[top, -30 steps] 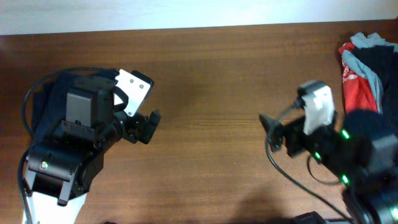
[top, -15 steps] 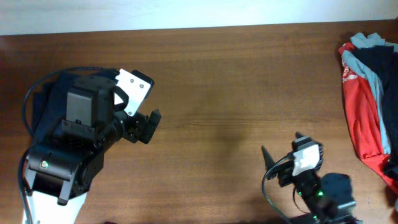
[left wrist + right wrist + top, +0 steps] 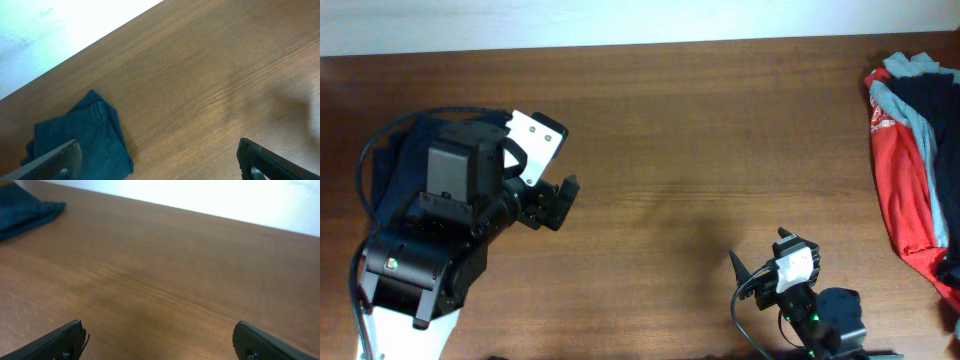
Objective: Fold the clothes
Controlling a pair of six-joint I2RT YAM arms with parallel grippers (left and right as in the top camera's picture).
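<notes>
- At the left end of the brown wooden table point(image 3: 670, 120) lies the clothes point(image 3: 82, 137), a single plain dark navy piece with no print.
- From overhead most of it is hidden under the left arm's body, and only its dark edges peek out around the arm.
- The left wrist camera shows more: soft, matt cloth drawn into a compact, rumpled heap, with one corner pointing towards the pale far edge of the table and creases running across the top.
- It may be partly folded over itself, though so much is covered that I cannot be sure.
- The right wrist camera catches only a blue corner of it, flat on the wood far off at the upper left.
- The left gripper point(image 3: 160, 167) hangs over bare wood just beside the cloth, fingers spread wide and holding nothing.
- The right gripper point(image 3: 160, 347) sits low near the front edge, well apart from the cloth, its fingers likewise spread wide over bare table.
- At the far right edge is a separate pile: a red garment point(image 3: 900, 170) with white print and a grey-blue garment point(image 3: 910, 75) tangled together.
</notes>
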